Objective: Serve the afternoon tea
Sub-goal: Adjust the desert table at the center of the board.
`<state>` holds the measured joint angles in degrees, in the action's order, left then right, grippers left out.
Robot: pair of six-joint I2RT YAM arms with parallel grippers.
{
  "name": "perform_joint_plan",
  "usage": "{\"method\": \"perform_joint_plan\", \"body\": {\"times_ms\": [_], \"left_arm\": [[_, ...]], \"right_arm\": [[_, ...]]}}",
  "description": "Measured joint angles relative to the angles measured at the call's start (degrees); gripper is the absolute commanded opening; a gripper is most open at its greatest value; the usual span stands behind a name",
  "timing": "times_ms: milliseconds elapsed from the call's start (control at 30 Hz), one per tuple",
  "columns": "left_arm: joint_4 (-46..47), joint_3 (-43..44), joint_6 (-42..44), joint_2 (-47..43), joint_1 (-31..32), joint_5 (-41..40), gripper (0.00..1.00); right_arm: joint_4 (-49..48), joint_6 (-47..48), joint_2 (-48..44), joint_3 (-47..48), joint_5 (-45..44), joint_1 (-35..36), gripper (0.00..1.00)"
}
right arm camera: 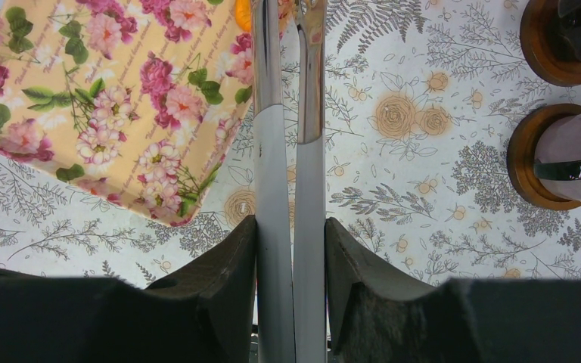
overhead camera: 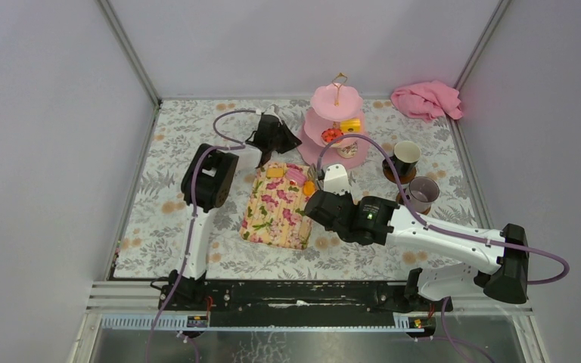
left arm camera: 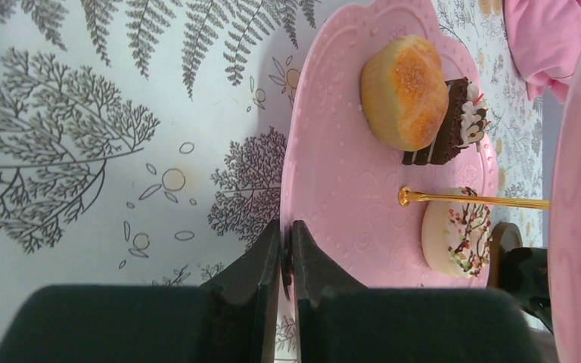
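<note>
The pink three-tier stand (overhead camera: 325, 98) stands at the back, with a red cake (overhead camera: 331, 134) and a yellow cake (overhead camera: 350, 125) on its middle tier. Its bottom plate (left arm camera: 348, 189) bears an orange bun (left arm camera: 405, 91), a chocolate slice (left arm camera: 450, 128) and a white sprinkled cake (left arm camera: 458, 242). My left gripper (left arm camera: 286, 246) is shut, its fingertips pinching that plate's rim. My right gripper (right arm camera: 291, 227) is shut on metal tongs (right arm camera: 272, 151), which point toward an orange cake (right arm camera: 243, 15) at the tray's corner. The black mug (overhead camera: 406, 155) and grey mug (overhead camera: 424, 193) stand on wooden coasters at the right.
The floral rectangular tray (overhead camera: 272, 215) lies mid-table with a yellow cake (overhead camera: 275, 172), a pink cake (overhead camera: 296, 175) and the orange cake (overhead camera: 309, 187) at its far end. A pink cloth (overhead camera: 426, 100) lies in the back right corner. Walls enclose the patterned table.
</note>
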<state>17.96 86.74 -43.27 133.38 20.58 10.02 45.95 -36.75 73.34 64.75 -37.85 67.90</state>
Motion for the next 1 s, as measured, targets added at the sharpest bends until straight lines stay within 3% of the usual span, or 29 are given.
{"method": "perform_joint_plan", "body": {"times_ms": [567, 833, 1000], "left_arm": [[3.0, -11.0, -11.4, -6.4, 2.2, -6.8, 0.12], [2.2, -11.4, -14.6, -6.7, 3.7, -11.1, 0.13], [1.9, -11.3, -15.6, -6.7, 4.3, -12.8, 0.21]], "right_arm": [[0.0, -0.1, 0.0, 0.0, 0.0, 0.0, 0.28], [0.0, -0.2, 0.0, -0.2, 0.0, 0.0, 0.27], [-0.2, -0.3, 0.0, -0.5, 0.0, 0.0, 0.27]]}}
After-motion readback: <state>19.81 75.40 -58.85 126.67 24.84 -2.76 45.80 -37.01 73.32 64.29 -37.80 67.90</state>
